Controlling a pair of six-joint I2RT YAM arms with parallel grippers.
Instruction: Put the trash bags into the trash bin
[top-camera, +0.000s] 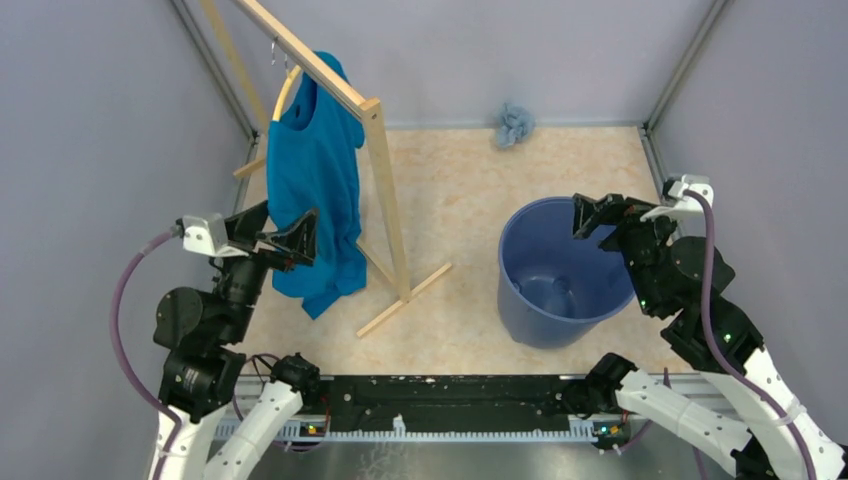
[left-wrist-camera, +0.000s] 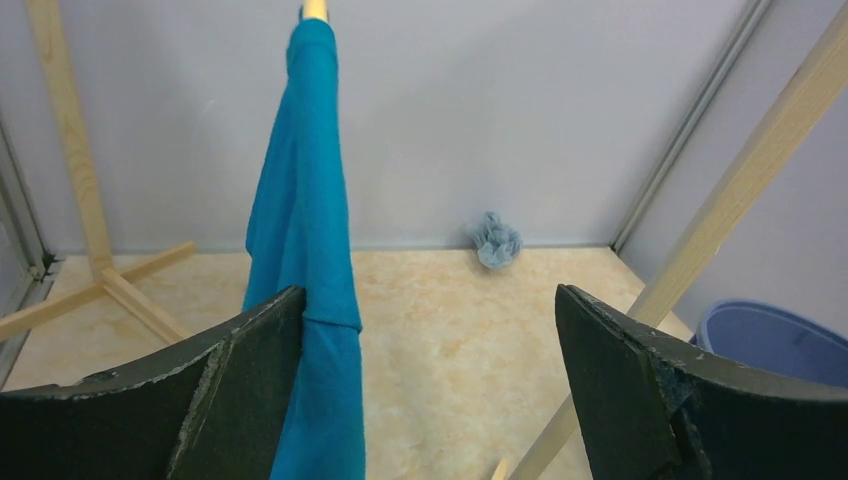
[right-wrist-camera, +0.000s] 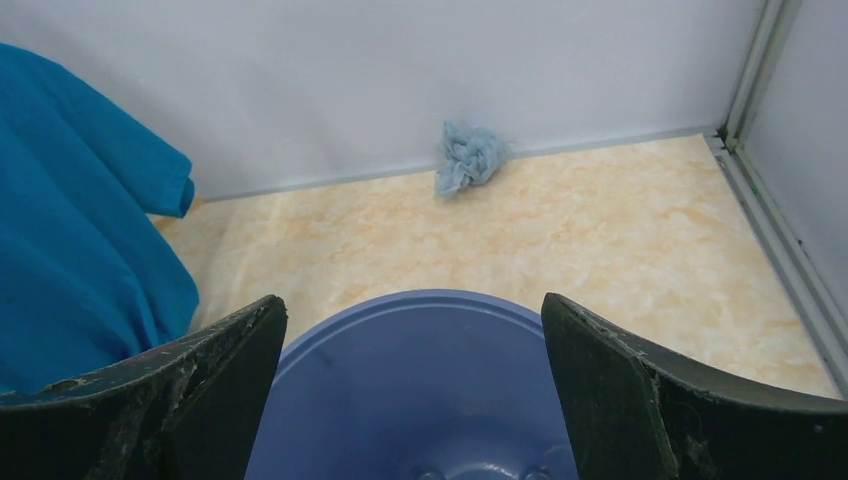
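Pale-blue filmy plastic, crumpled into a wrinkled ball, the trash bag (top-camera: 513, 124) lies on the marbled beige floor (top-camera: 450, 200) at the back wall, well apart from the smooth, round, tapered blue trash bin (top-camera: 530, 318). Top view: left gripper (top-camera: 290, 236) beside a teal cloth T-shirt (top-camera: 315, 170) hung on a wooden rack (top-camera: 385, 190); right gripper (top-camera: 598, 214) above the bin's rim. Left wrist view: jaws spread wide, holding nothing, shirt just beside one finger. Right wrist view: jaws wide apart, empty, over the bin's open mouth, the bag at the wall beyond.
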